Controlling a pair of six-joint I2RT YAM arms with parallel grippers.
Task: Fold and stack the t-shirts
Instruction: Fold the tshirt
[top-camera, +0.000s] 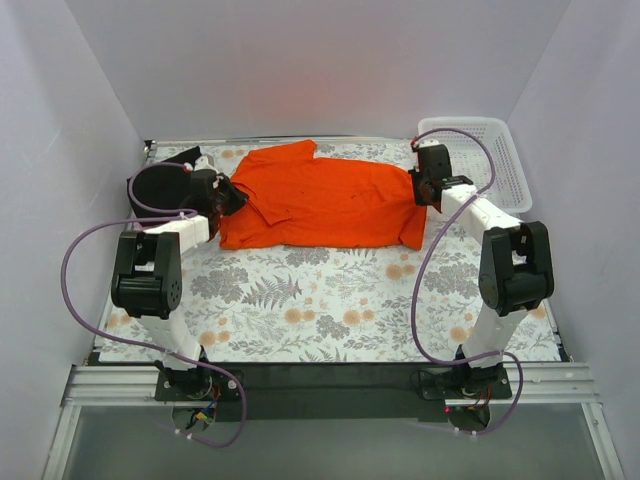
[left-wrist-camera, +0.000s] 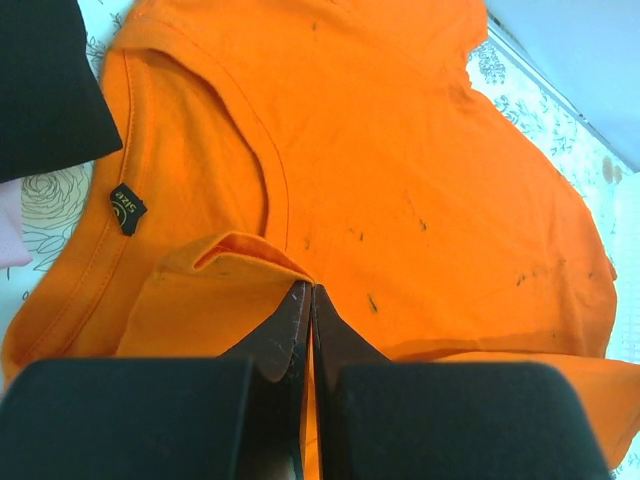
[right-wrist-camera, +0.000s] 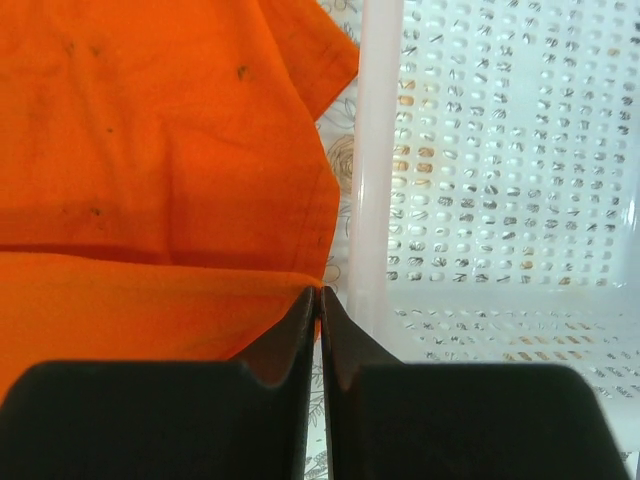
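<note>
Leftmost, the black t-shirt (top-camera: 150, 186) lies as a dark folded rectangle at the far-left corner of the table, matte and without visible creases. In the left wrist view a thin sliver of the pink t-shirt (left-wrist-camera: 7, 226) shows at the frame edge, just below the black cloth; its shape cannot be told.

The left gripper (left-wrist-camera: 308, 291) has its two dark, wedge-shaped fingers pressed together with no gap, pinching a raised ridge of orange cloth just below the collar. The fabric tents up into a small hollow fold at the fingertips.

The orange t-shirt (top-camera: 330, 200) is spread across the far half of the table, lengthwise from left to right, collar end at the left. It lies on the tablecloth (top-camera: 300, 290), which is printed with grey ferns and orange flowers. The knit is smooth and bright, with scattered small dark specks. The ribbed neckline curves in a clean arc, and a small black size tag (left-wrist-camera: 127, 208) sits inside it. The near edge is doubled over in a straight band.

The right gripper (right-wrist-camera: 320, 293) is likewise closed tight, its tips nipping the shirt's hem end where the doubled edge meets the corner.

Rightmost, the basket (top-camera: 500, 165) is white plastic, rectangular, its floor and walls pierced in a regular mesh. Its smooth rim runs just beside the shirt's hem.
</note>
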